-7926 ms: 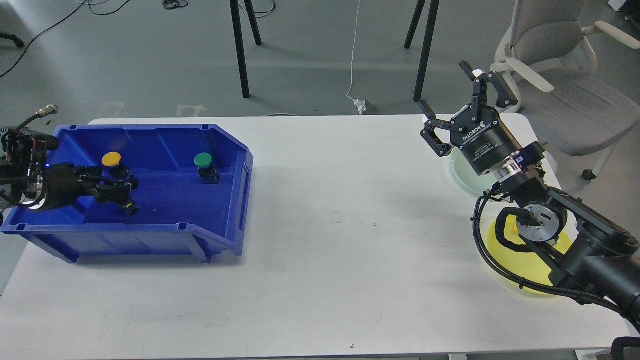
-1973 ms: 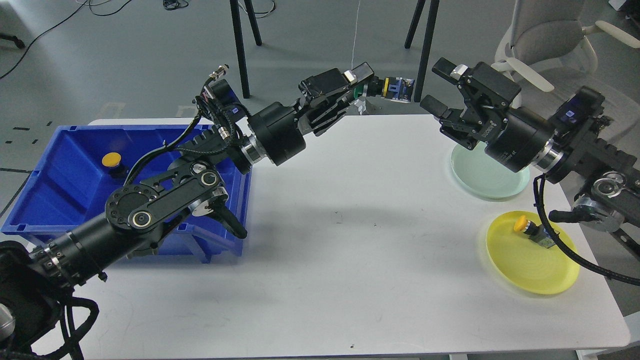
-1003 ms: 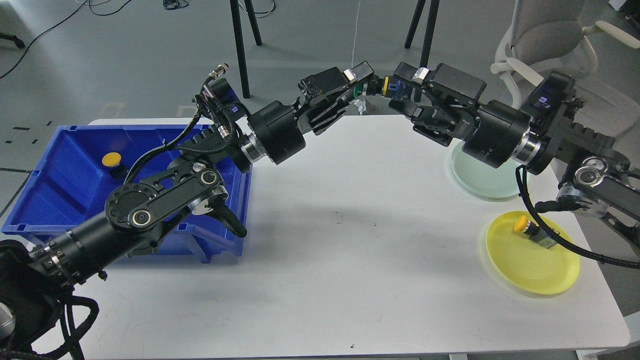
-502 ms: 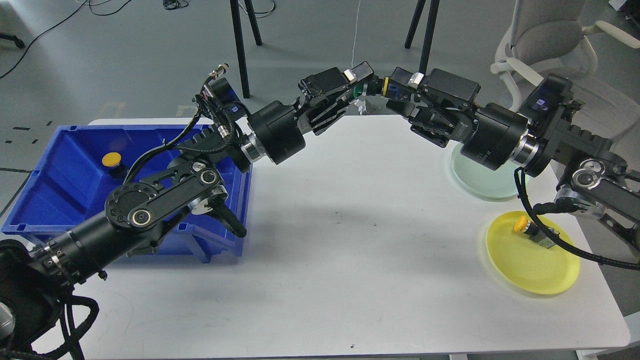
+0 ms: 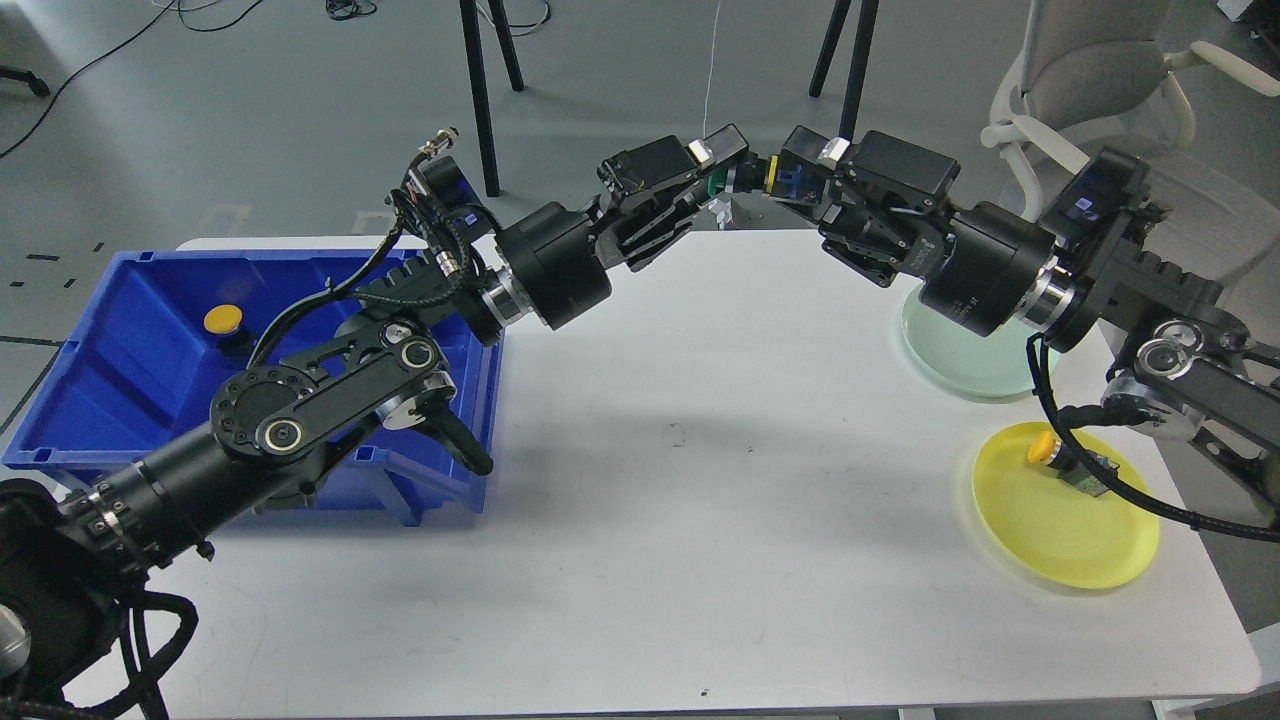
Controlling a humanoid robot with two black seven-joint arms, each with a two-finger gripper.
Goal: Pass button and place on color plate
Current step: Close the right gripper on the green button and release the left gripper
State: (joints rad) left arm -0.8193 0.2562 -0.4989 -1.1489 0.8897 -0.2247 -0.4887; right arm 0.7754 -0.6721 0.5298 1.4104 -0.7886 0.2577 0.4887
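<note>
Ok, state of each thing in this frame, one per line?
Left gripper: shut on the green button's head end.
Right gripper: closed around its blue base.
Green button: held in the air between both grippers.
Yellow button in blue bin: upright.
Yellow button on yellow plate: tipped over.
Pale green plate: empty.

Both arms reach forward, left gripper [image 5: 722, 170] meeting right gripper [image 5: 812, 185] raised mid-table.

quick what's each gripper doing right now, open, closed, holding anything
Left gripper: closed on the green button, held up over the table's far edge.
Right gripper: fingers around the button's other end; whether it has clamped cannot be told.
</note>
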